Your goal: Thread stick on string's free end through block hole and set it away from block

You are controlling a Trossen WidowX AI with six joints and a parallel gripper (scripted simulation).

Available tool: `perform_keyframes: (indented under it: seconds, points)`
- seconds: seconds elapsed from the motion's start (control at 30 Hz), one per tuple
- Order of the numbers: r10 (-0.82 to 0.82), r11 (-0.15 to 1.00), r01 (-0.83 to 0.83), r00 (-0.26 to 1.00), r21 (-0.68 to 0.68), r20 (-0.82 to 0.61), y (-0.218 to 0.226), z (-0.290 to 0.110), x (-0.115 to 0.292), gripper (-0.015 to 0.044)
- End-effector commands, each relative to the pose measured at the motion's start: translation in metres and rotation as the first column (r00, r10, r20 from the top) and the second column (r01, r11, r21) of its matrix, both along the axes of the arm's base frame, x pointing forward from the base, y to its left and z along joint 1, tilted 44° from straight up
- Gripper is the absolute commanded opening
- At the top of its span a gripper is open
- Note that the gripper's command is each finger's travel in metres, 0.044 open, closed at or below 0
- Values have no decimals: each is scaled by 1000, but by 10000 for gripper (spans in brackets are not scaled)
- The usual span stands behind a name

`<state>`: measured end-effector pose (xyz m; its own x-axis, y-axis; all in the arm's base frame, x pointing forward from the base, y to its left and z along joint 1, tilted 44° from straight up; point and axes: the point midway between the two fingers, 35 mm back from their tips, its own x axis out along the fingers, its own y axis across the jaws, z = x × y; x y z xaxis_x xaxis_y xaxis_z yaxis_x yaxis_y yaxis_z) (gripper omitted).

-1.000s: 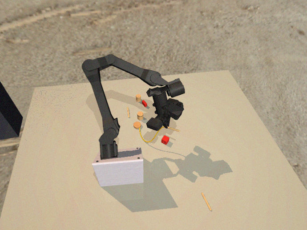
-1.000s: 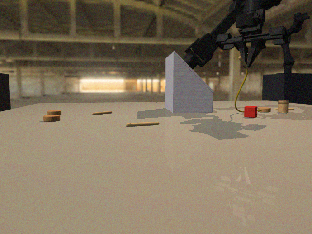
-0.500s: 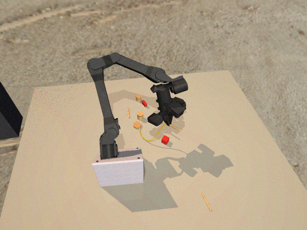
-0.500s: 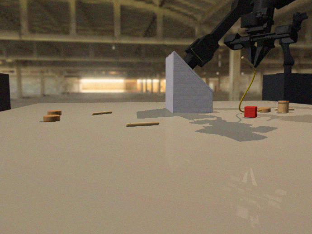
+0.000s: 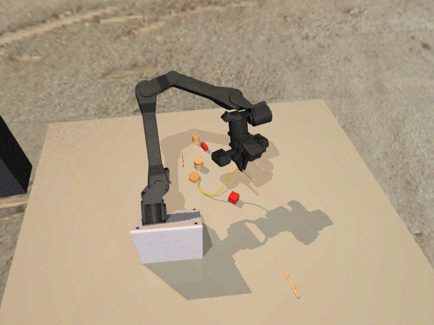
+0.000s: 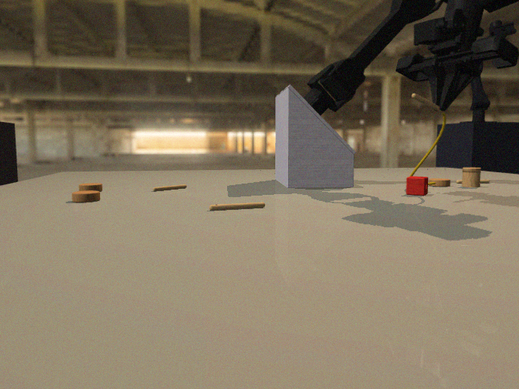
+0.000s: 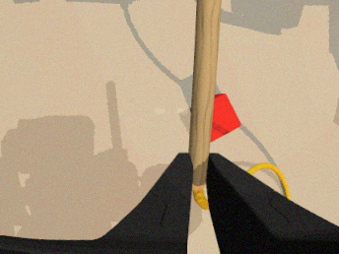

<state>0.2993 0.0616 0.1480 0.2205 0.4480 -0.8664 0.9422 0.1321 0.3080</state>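
Observation:
My gripper [image 5: 241, 168] [image 6: 441, 108] [image 7: 196, 163] is shut on the wooden stick [image 5: 248, 175] [image 6: 423, 101] [image 7: 204, 71], near its string end, high above the table. The stick's free end points away from the fingers. The yellow string [image 5: 211, 195] [image 7: 266, 165] hangs from the stick and runs down to the round wooden button [image 5: 194, 176] [image 6: 441, 183]. A red cube [image 5: 233, 197] [image 6: 417, 186] [image 7: 226, 115] rests on the table below, near the string. A smaller red block [image 5: 204, 146] lies farther back. I cannot make out for certain which block has the hole.
Two short wooden cylinders [image 5: 195, 137] [image 5: 198, 163] stand near the button. Loose sticks [image 5: 182, 158] [image 5: 292, 285] [image 6: 237, 206] [image 6: 169, 187] lie on the table. Two wooden discs [image 6: 85, 196] [image 6: 90, 186] lie at the left in the exterior view. The pale arm mount [image 5: 170, 245] [image 6: 320, 159] stands tall.

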Motion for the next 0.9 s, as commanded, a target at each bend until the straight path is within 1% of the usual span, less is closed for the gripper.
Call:
perform_keyframes:
  seconds: [0.0, 0.17, 0.37, 0.87]
  points:
    - [-60, 998, 60, 996, 2, -58, 5, 5, 5, 0]
    - [-115, 993, 116, 987, 3, -110, 10, 9, 10, 0]
    - [-125, 992, 126, 985, 4, -120, 11, 11, 11, 0]
    - [-288, 952, 304, 911, 9, -296, 28, 31, 23, 0]
